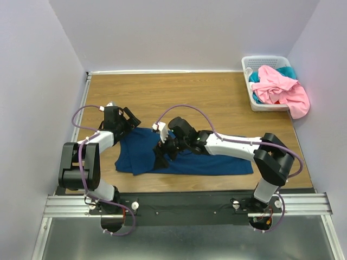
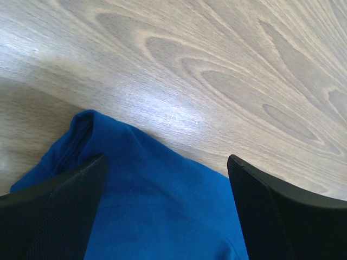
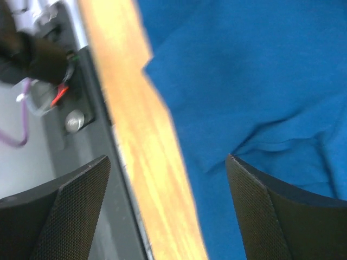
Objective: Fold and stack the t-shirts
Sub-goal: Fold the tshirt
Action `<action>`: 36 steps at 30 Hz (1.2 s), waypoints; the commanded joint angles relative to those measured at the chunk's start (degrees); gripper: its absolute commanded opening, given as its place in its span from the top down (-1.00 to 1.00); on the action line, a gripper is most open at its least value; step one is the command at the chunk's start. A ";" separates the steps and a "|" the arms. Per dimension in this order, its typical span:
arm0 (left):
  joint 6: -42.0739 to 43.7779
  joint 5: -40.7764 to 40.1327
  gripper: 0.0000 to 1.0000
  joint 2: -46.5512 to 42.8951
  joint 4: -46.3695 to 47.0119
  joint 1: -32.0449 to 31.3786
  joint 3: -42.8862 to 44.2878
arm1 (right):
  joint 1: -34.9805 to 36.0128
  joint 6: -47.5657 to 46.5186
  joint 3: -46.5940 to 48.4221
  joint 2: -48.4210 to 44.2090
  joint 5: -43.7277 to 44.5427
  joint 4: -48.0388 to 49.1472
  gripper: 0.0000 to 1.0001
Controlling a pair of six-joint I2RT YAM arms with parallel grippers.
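A dark navy-teal t-shirt (image 1: 217, 162) lies spread flat near the table's front edge; it looks bright blue in the left wrist view (image 2: 157, 206) and the right wrist view (image 3: 255, 81). My left gripper (image 1: 129, 120) is open and empty over the shirt's far left corner. My right gripper (image 1: 161, 154) is open and empty, low over the shirt's left part near the front edge. A pink t-shirt (image 1: 282, 89) and a brighter teal t-shirt (image 1: 287, 71) are heaped in the basket (image 1: 260, 60). No white print shows.
The white slatted basket stands at the back right corner against the wall. Bare wood (image 1: 179, 92) stretches behind the shirt. The black base rail (image 3: 103, 162) runs along the table's front edge, just beside my right gripper.
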 commanded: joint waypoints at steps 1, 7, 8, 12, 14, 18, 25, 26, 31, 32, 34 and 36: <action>1.26 -2.58 -0.97 -3.15 -2.32 0.66 -0.75 | -0.30 2.65 3.57 3.99 7.91 -0.54 -0.88; 1.52 -2.24 -0.97 -2.80 -2.41 0.66 -0.83 | 0.05 4.49 10.34 14.27 -2.47 -0.45 -1.00; 1.61 -2.23 -0.97 -2.80 -2.24 0.66 -1.01 | 0.22 4.49 10.26 14.81 -2.38 -0.54 -1.00; 1.70 -2.76 -0.97 -2.36 -2.15 0.66 -1.10 | 0.66 5.46 5.79 13.24 -1.33 -0.45 -1.00; 1.70 -2.85 -0.97 -1.92 -2.06 0.66 -1.01 | 1.02 6.60 1.41 11.22 0.25 -0.45 -1.00; 1.87 -3.20 -0.97 -0.87 -2.06 0.66 -0.66 | 1.37 9.59 -5.99 4.11 4.02 -0.54 -1.00; 1.78 -4.34 -0.97 -2.00 -3.20 0.66 0.57 | -0.73 19.77 -14.26 -13.65 21.16 -2.12 -1.00; 1.78 -4.87 -0.97 -2.79 -3.90 0.66 0.83 | -1.61 20.48 -14.70 -17.32 24.48 -3.08 -1.00; 0.91 -6.19 -0.97 -12.09 -6.27 -0.47 -0.30 | -15.80 28.29 -19.96 -27.70 31.46 -7.47 -1.00; 0.64 -6.36 -0.97 -12.12 -6.63 -1.00 -0.74 | -19.42 29.18 -20.93 -27.73 31.02 -8.18 -1.00; -0.06 -6.98 -0.97 -16.06 -7.07 -3.55 -2.32 | -29.27 30.85 -22.96 -29.92 31.19 -10.02 -1.00; -0.94 -6.98 -0.97 -19.58 -8.65 -6.00 -3.73 | -34.99 31.12 -25.68 -30.54 31.37 -10.73 -1.00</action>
